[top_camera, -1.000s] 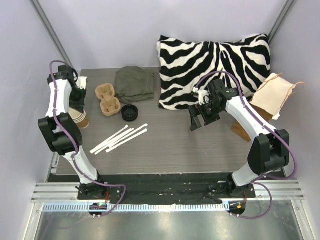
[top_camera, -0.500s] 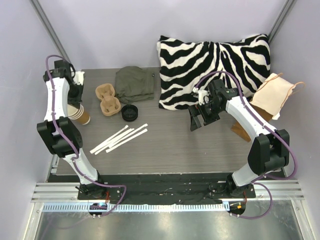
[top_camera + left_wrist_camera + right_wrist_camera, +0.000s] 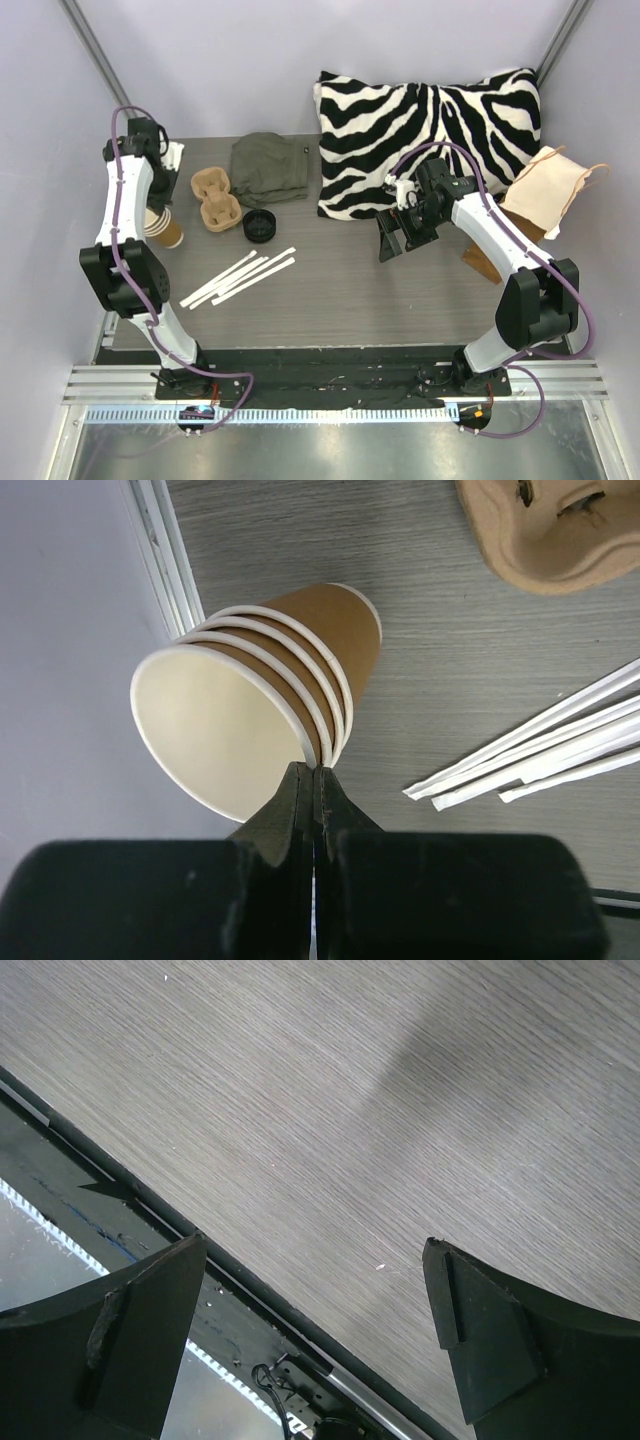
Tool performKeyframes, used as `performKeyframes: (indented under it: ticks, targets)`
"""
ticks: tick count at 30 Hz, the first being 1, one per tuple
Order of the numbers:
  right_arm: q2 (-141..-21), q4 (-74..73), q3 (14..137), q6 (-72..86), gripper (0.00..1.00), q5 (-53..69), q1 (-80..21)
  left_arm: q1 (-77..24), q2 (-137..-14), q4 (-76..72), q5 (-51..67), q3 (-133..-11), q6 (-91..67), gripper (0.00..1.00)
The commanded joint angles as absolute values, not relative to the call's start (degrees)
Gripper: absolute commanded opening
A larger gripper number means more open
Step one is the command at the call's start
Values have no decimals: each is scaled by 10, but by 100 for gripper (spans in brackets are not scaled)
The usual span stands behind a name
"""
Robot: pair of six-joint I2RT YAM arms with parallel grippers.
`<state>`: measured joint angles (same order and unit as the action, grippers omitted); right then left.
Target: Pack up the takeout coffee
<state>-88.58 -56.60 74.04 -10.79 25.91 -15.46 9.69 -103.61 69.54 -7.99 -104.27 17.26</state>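
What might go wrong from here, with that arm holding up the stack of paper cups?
1. The left gripper is shut right at the rims of four nested coffee cups. It pinches at least one. A grip on a thin rim may slip, and drop several cups together.
2. The stack hangs from the left gripper beside the left wall, so a nudge might knock it loose.
3. The black lid lies close beside the carrier, and a carried cup might knock it.
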Motion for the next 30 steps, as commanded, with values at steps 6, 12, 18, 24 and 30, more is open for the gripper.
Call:
performKeyframes:
  ticks: [6, 12, 18, 24, 30]
  targets:
    - [-877, -544, 755, -110, 100, 282, -153, 64, -981, 630, -175, -944, 207, 0]
    - [-873, -542, 755, -109, 100, 290, -153, 59, -961, 663, -197, -1050, 214, 0]
    - [-875, -541, 758, -108, 100, 291, -154, 17, -957, 629, -229, -931, 219, 0]
    - [-869, -538, 758, -105, 100, 299, -154, -13, -948, 577, -267, -847, 218, 0]
    - [-889, -534, 804, -95, 100, 323, -153, -13, -915, 612, -275, -951, 227, 0]
